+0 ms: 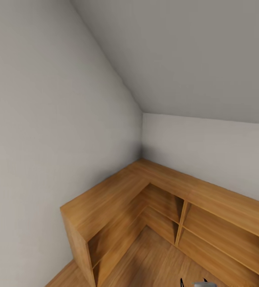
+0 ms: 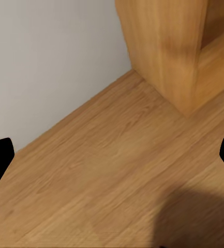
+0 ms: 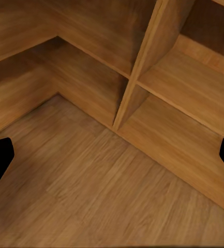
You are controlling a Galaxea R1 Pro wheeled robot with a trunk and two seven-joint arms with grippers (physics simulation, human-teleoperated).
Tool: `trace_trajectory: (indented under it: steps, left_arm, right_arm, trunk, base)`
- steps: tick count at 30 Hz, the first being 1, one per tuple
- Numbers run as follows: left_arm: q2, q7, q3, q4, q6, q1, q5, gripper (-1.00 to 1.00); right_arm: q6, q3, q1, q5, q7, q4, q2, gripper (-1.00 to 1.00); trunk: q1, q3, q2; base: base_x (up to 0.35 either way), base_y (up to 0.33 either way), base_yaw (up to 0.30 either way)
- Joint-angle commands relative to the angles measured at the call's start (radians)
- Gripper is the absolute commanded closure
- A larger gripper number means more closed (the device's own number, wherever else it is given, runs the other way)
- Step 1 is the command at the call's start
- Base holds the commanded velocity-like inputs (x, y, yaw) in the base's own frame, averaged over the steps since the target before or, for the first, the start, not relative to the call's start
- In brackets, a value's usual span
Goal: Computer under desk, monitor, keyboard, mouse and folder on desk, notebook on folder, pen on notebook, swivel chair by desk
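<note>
You face a bedroom corner: sloped grey walls (image 1: 45, 99) above a low L-shaped wooden shelf unit (image 1: 153, 207) on plank floor (image 2: 106, 175). Beside that unit, left gripper (image 2: 112, 157) and right gripper (image 3: 112, 157) hang spread apart, holding nothing, fingertips cut off by the frame. A dark object (image 1: 197, 283) near the unit is your own gripper.

Corner shelf unit (image 1: 153, 207) beyond open floor (image 1: 153, 259)
</note>
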Motion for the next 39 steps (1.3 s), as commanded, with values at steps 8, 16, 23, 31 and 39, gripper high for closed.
trace_trajectory:
  steps: [8, 16, 23, 31, 39]
  left_arm:
    - [0.0, 0.009, -0.009, 0.001, 0.0, 0.0, 0.0, -1.0]
    - [-0.001, 0.009, -0.009, 0.001, 0.0, 0.0, 0.0, -1.0]
    - [-0.001, 0.009, -0.009, 0.001, 0.0, 0.0, 0.0, -1.0]
    - [-0.001, 0.009, -0.008, 0.001, 0.0, 0.0, 0.0, -1.0]
    - [0.0, 0.009, -0.008, 0.001, 0.0, 0.0, 0.0, -1.0]
  right_arm:
    - [0.0, 0.006, -0.001, -0.001, -0.008, 0.001, -0.002, -1.0]
    - [0.0, 0.006, -0.001, -0.001, -0.007, 0.001, -0.005, -1.0]
    - [0.0, 0.006, -0.001, 0.0, -0.007, 0.001, -0.003, -1.0]
    - [0.0, 0.005, -0.001, 0.0, -0.007, 0.001, -0.005, -1.0]
    - [0.0, 0.005, -0.001, 0.0, -0.007, 0.001, -0.006, -1.0]
  trunk:
    - [0.0, 0.008, -0.001]
    - [0.0, 0.016, -0.001]
    - [0.0, 0.023, -0.001]
    - [0.0, 0.031, -0.001]
    - [0.0, 0.039, -0.001]
  base:
    - [0.0, 0.0, -0.227]
    - [0.0, 0.0, -0.227]
    - [0.0, 0.0, -0.227]
    - [0.0, 0.0, -0.227]
    - [0.0, 0.0, -0.227]
